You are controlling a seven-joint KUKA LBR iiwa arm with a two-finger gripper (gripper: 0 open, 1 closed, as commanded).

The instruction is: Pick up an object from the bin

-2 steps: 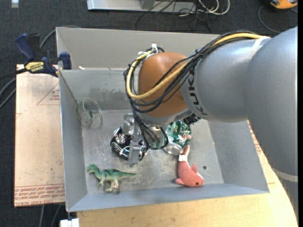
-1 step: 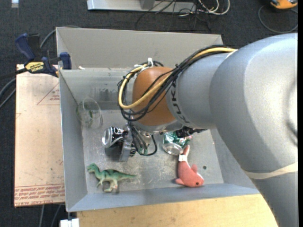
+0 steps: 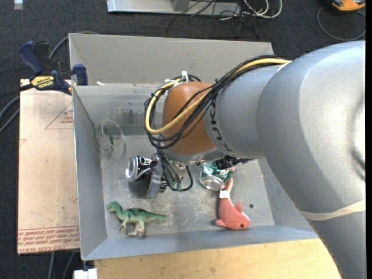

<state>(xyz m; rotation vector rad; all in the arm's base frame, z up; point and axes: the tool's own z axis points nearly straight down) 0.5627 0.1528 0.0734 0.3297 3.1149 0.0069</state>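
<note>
My gripper [image 3: 154, 180] hangs below the arm's orange cover, low over the middle of the bin floor. Right beside it on the left lies a crushed silver and black can [image 3: 137, 168], touching or nearly touching the gripper. Whether the can is gripped is unclear. A second crushed can [image 3: 211, 176], green and silver, lies just to the right of the gripper. In front of the gripper, near the bin's front wall, stands a green toy dinosaur [image 3: 134, 215].
A pink toy fish [image 3: 232, 214] lies at the front right, close to the green can. A clear plastic cup [image 3: 110, 138] sits at the left wall. The big grey arm covers the bin's right and back parts.
</note>
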